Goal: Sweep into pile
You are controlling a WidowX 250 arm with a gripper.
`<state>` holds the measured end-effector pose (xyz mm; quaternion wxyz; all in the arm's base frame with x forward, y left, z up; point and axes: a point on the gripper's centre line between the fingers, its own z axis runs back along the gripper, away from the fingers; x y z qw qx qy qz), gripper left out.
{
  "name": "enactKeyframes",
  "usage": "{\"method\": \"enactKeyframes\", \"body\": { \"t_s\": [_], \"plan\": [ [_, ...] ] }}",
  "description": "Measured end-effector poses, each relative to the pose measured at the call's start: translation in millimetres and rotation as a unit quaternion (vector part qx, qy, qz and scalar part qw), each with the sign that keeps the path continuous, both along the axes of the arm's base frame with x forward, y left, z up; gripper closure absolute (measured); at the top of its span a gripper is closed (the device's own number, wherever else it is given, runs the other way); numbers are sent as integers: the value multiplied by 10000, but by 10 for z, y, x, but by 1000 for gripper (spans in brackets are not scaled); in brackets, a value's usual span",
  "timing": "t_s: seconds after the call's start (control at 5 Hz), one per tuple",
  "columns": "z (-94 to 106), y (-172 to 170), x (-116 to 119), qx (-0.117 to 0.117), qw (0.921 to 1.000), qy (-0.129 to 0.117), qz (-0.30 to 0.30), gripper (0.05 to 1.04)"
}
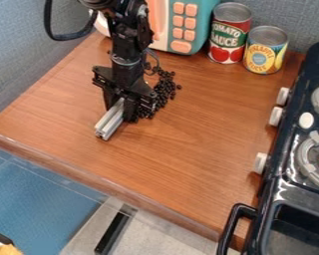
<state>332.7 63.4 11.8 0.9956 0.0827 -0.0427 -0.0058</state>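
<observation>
Brown wooden tabletop beneath black beads, red can, yellow can and teal toy microwave

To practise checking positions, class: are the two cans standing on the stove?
No, both cans stand upright on the wooden counter, beside the toy microwave.

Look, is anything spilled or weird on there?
Yes, the small black pieces look spilled: they lie loose on the wooden counter in a ragged patch beside the gripper, with a stray one at its edge. Nothing looks broken.
</observation>
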Motion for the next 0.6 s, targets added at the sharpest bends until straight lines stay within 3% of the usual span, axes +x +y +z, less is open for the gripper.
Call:
{"method": "enactKeyframes", "body": {
  "t_s": [0.6],
  "plan": [
    [-3,-10,17,10,9960,-415,790,689]
  ]
}}
